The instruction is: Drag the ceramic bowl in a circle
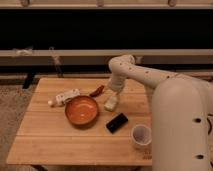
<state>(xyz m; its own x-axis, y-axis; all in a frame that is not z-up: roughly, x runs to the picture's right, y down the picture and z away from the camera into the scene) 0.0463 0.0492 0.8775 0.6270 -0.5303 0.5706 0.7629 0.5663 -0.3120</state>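
Note:
The ceramic bowl [81, 110] is a round, shallow orange dish with a darker rim. It sits on the wooden table [50, 140], a little left of centre. My gripper [111, 103] hangs at the end of the white arm, just right of the bowl's rim and low over the table top. It does not touch the bowl.
A white bottle-like object [64, 96] lies behind the bowl on the left. A red object [97, 91] lies behind it. A black flat device [116, 122] lies in front right. A small white cup [141, 135] stands near the table's front right edge.

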